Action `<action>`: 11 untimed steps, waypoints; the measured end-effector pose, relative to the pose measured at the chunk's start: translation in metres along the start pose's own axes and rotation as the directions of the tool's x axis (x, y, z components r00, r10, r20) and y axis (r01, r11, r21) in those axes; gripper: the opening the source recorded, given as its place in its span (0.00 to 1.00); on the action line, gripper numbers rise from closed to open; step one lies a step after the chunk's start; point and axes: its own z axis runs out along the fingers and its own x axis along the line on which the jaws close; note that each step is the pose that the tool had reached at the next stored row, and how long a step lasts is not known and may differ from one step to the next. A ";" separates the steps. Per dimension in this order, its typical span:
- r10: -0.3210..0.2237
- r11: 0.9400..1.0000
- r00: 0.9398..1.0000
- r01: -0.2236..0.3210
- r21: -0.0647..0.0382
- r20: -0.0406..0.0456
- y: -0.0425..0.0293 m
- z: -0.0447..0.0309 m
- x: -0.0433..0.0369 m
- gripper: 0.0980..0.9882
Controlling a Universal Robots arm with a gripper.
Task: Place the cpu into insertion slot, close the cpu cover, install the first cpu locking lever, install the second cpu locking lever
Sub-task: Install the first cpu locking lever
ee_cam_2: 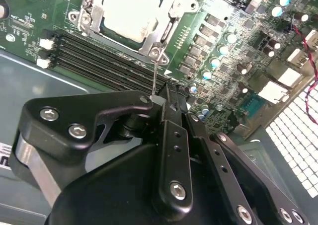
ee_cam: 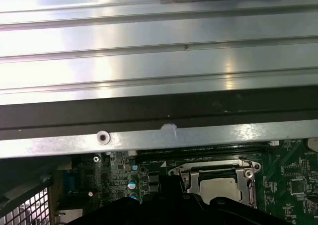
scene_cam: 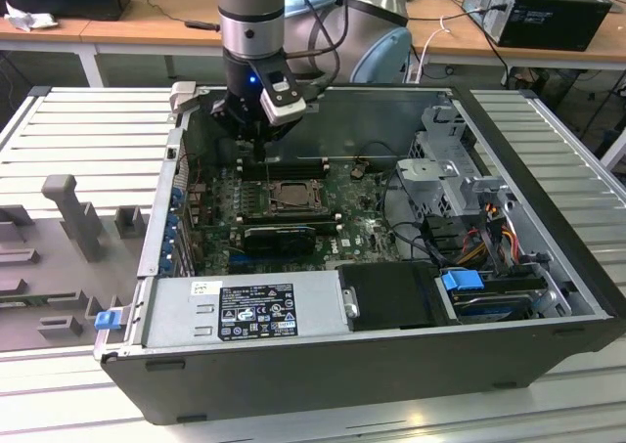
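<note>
Exterior view is showing an open black computer case (scene_cam: 323, 370) lying on a ribbed metal table (scene_cam: 78, 120) and taking up the middle and lower frame. Along the case's lower left, a grey power supply (scene_cam: 186, 316) is carrying a black label (scene_cam: 256, 311) with white print, too small to read. A green motherboard (scene_cam: 367, 230) is lying at the centre. Over its upper left the gripper (scene_cam: 259, 155) is hanging from the arm.

In the second wrist view the gripper's (ee_cam_2: 158, 100) fingers are sitting drawn together, their tip meeting the free end of a thin wire locking lever (ee_cam_2: 154, 71); whether they are pinching it I cannot tell. 4 long black memory slots (ee_cam_2: 104, 56) are running beside the socket. The cpu cover (ee_cam_2: 149, 45) is lying flat over the cpu (ee_cam_2: 131, 11), which is sitting in the insertion slot (scene_cam: 291, 195).
</note>
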 end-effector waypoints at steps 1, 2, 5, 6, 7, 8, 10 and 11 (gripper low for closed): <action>0.000 1.000 1.000 0.000 0.000 0.000 0.0001 0.0003 -0.0014 0.01; 0.000 1.000 1.000 0.000 0.000 0.000 0.0002 0.0006 -0.0026 0.01; -0.002 1.000 1.000 0.002 0.000 0.000 0.0004 0.0014 -0.0063 0.01; -0.002 1.000 1.000 0.002 0.000 0.000 0.0005 0.0017 -0.0075 0.01; -0.003 1.000 1.000 0.003 0.000 0.000 0.0006 0.0020 -0.0090 0.01; -0.003 1.000 1.000 0.003 0.000 0.000 0.0007 0.0022 -0.0101 0.01; -0.004 1.000 1.000 0.004 0.000 0.000 0.0009 0.0028 -0.0132 0.01; -0.004 1.000 1.000 0.004 0.000 0.000 0.0010 0.0031 -0.0145 0.01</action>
